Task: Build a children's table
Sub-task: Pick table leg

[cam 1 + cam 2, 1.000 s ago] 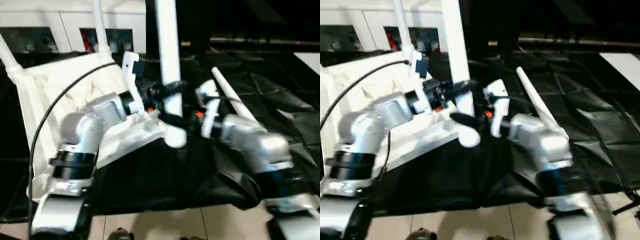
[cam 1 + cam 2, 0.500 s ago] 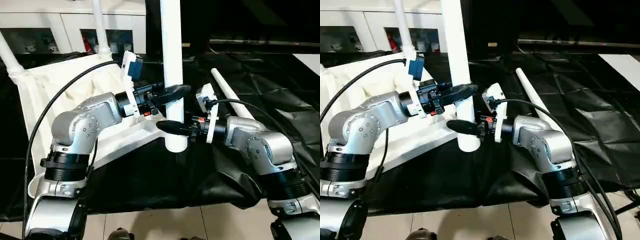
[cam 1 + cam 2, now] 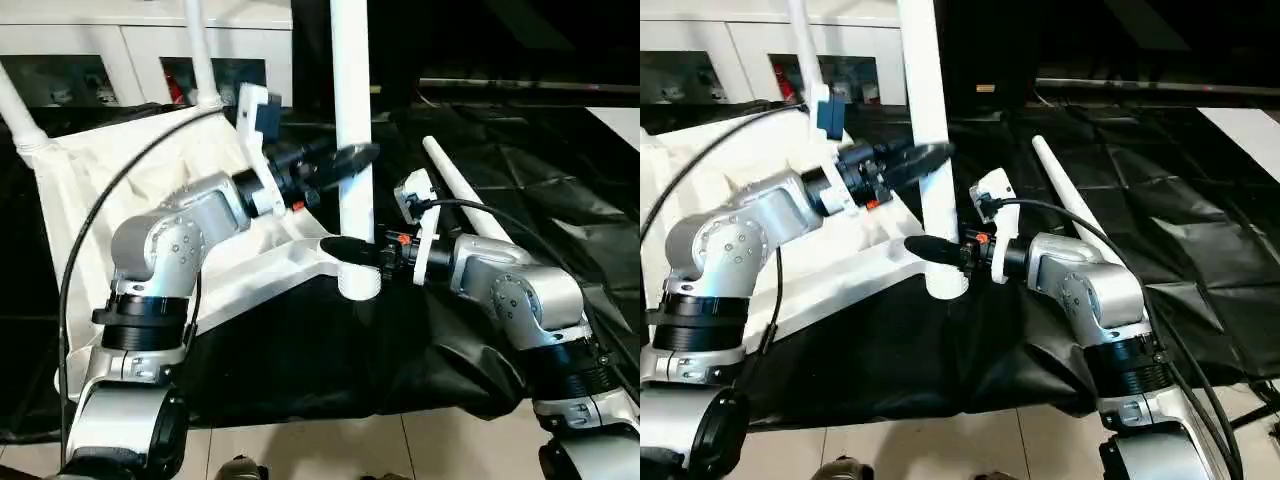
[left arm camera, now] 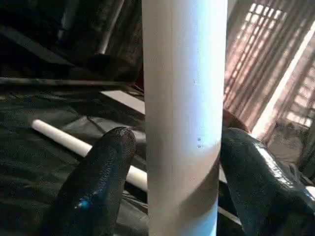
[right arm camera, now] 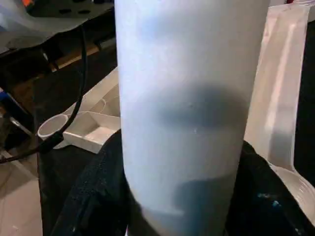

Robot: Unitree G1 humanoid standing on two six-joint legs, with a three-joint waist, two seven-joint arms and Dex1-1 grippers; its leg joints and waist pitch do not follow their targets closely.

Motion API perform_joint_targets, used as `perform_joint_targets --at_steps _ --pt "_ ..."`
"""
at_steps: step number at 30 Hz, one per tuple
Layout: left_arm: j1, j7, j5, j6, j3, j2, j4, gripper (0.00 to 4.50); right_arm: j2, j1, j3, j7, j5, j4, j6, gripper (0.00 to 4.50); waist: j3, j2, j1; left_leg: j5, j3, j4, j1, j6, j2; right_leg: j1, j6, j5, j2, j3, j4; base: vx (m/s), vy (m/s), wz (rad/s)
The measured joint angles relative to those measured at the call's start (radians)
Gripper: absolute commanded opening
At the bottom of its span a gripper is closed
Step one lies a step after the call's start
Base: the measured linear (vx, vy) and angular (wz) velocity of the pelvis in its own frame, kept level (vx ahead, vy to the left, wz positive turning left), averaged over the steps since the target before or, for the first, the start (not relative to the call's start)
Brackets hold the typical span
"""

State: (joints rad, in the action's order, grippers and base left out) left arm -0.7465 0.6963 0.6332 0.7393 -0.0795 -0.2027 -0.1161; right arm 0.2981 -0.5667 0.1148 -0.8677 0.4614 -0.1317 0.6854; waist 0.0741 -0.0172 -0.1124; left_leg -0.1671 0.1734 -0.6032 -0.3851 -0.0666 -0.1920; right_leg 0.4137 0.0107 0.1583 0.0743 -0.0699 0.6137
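The children's table top [image 3: 120, 140] lies upside down on the black cloth, with two white legs [image 3: 198, 50] standing in its far corners. A third leg [image 3: 350, 100] stands upright at the near right corner socket [image 3: 360, 284]. My right gripper [image 3: 342, 247] is shut on this leg just above its foot. Higher up, my left gripper [image 3: 350, 158] is open, its fingers [image 4: 98, 182] on either side of the tube, with a gap on one side. Another leg [image 3: 445, 170] lies loose on the cloth behind my right arm.
A white cabinet with glass doors [image 3: 130, 40] stands behind the work table. The black cover [image 3: 560, 150] is creased and hangs over the near edge above a tiled floor [image 3: 330, 445]. A black cable [image 3: 75, 250] arcs over my left arm.
My left gripper has opened off the upright leg and moved higher along it. The right gripper has closed on the leg near its foot. The leg stands straighter.
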Motion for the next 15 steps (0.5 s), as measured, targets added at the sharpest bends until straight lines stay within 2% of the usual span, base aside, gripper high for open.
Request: perform_joint_targets --at_steps 8,10,13,15 --pt "0.0 0.012 0.007 0.013 0.0 0.008 0.0 3.59 0.0 0.0 0.003 0.0 -0.003 -0.005 0.0 1.93 0.0 0.0 -0.001 0.0 0.0 0.0 0.0 0.0 0.0 0.0 0.003 -0.002 0.0 0.0 0.0 0.0 0.0 0.0" --pt "0.0 0.011 0.014 0.018 -0.001 0.009 0.0 3.21 0.0 0.0 0.003 0.0 -0.004 -0.009 0.0 1.93 0.0 0.0 -0.001 0.0 0.0 0.0 0.0 0.0 0.0 0.0 0.003 -0.002 0.0 0.0 0.0 0.0 0.0 0.0" --pt "-0.002 0.009 0.023 0.02 -0.003 0.013 0.0 3.18 -0.001 0.0 0.003 -0.001 -0.008 -0.009 -0.005 1.93 0.0 0.0 -0.001 0.0 0.0 0.0 0.0 0.0 0.0 0.0 0.003 -0.002 0.0 0.0 0.0 0.0 0.0 0.0" --pt "-0.005 0.009 0.023 0.021 -0.003 0.014 0.0 2.9 -0.001 0.0 0.004 -0.001 -0.011 -0.01 -0.012 1.93 0.0 0.0 -0.001 0.0 0.0 0.0 0.0 0.0 0.0 0.0 0.003 -0.002 0.0 0.0 0.0 0.0 0.0 0.0"
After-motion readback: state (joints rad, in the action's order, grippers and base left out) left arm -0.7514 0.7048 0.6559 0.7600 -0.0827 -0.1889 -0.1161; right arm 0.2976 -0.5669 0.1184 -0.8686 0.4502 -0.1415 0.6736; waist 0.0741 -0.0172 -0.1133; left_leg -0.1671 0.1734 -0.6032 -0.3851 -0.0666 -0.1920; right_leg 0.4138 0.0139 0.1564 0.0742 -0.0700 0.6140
